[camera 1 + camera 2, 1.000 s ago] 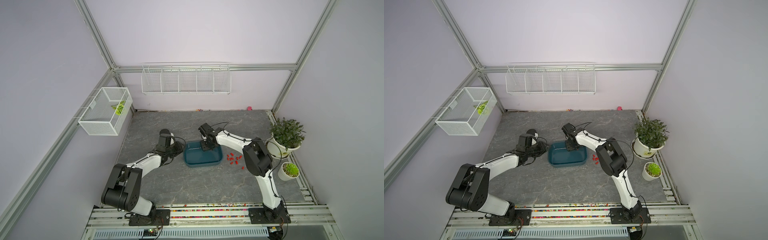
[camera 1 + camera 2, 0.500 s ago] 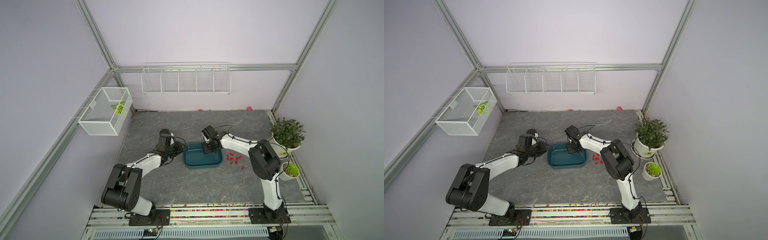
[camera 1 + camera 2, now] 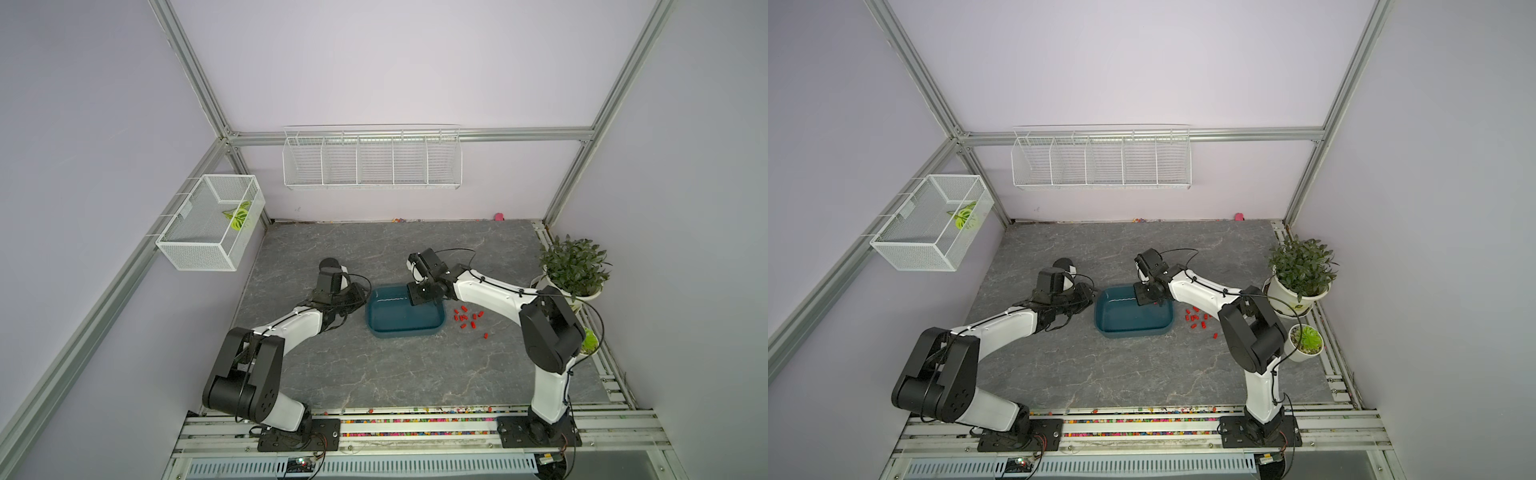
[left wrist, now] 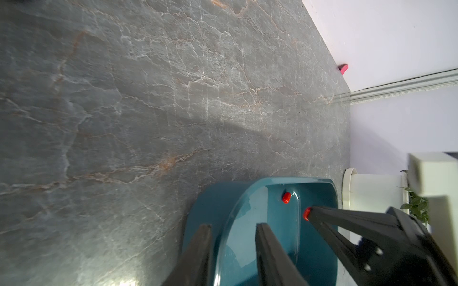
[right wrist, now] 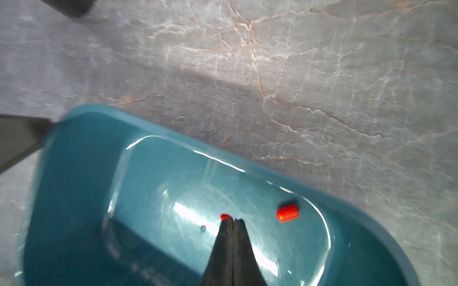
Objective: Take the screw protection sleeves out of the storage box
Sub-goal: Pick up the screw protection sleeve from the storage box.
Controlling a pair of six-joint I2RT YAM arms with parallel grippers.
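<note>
Screw protection sleeves (image 3: pixel 473 317) lie mostly on the surface (image 3: pixel 374 374) just beside the storage box (image 3: pixel 399 320). One loose sleeve (image 5: pixel 287 213) rests near the box's far right corner. The right gripper (image 5: pixel 233 220) is closed on a pinched sleeve (image 5: pixel 224 217), caught only at the very tips, so lifting may drop it. The left gripper (image 4: pixel 234 226) is part open at the box's left rim. A slip there would let the box slide.

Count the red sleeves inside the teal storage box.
2. One pinched sleeve at the right gripper tips; one loose sleeve near the storage box end wall. The gripper may hide more.
</note>
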